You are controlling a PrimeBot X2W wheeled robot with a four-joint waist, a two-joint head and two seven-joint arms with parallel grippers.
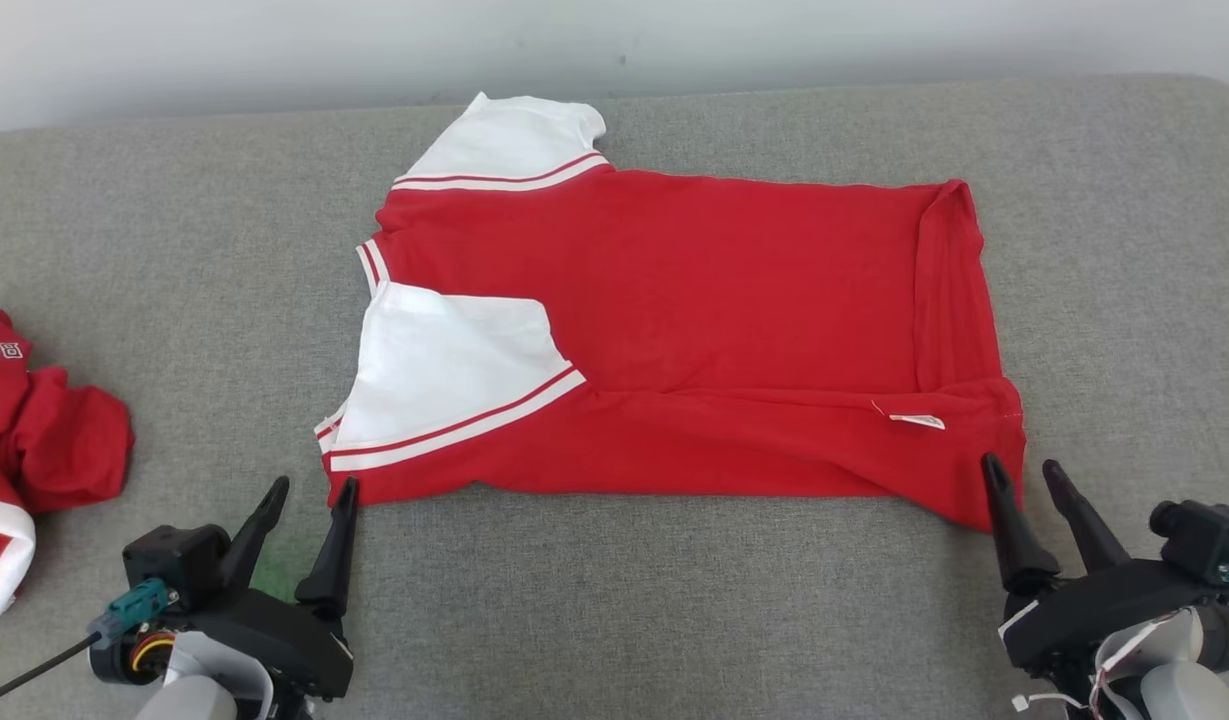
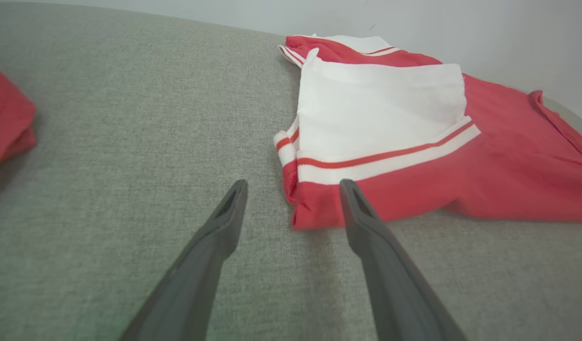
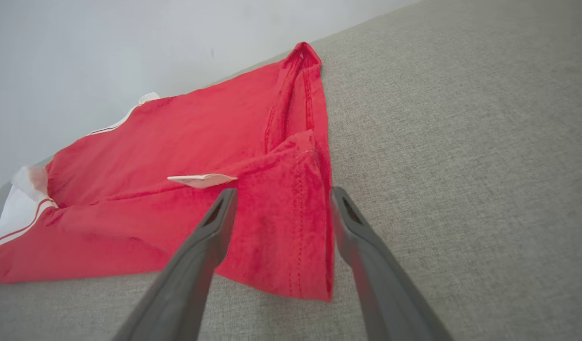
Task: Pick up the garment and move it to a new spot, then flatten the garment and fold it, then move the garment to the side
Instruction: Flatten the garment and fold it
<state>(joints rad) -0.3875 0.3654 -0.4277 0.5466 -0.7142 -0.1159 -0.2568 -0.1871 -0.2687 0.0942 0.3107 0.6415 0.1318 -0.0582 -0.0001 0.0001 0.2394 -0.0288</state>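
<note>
Where the grey counter point(image 1: 674, 600) lies nearest the robot, two pincers stand, each with two long, dark, tapered fingers. The left pincer point(image 1: 314, 482) is at 7 o'clock and the right pincer point(image 1: 1020, 462) at 5 o'clock. Both are spread wide and grip nothing, and the bottom edge cuts off each one's body.

One garment point(image 1: 714, 300) lies flat at the centre, reaching toward 12 o'clock. It is a red knit shirt with two white sleeves, each trimmed with a red stripe, and one small white label point(image 1: 917, 421) near its 5 o'clock corner. Its near left corner is just beside the left pincer's inner finger. Its near right corner shows between the right pincer's fingers, though contact is hard to judge.

A second red garment point(image 1: 44, 430), crumpled, sits at 9 o'clock, cut off by the edge, its lettering unreadable. The counter's cloth is coarse and woven. A pale wall point(image 1: 274, 50) rises beyond it at 12 o'clock.
</note>
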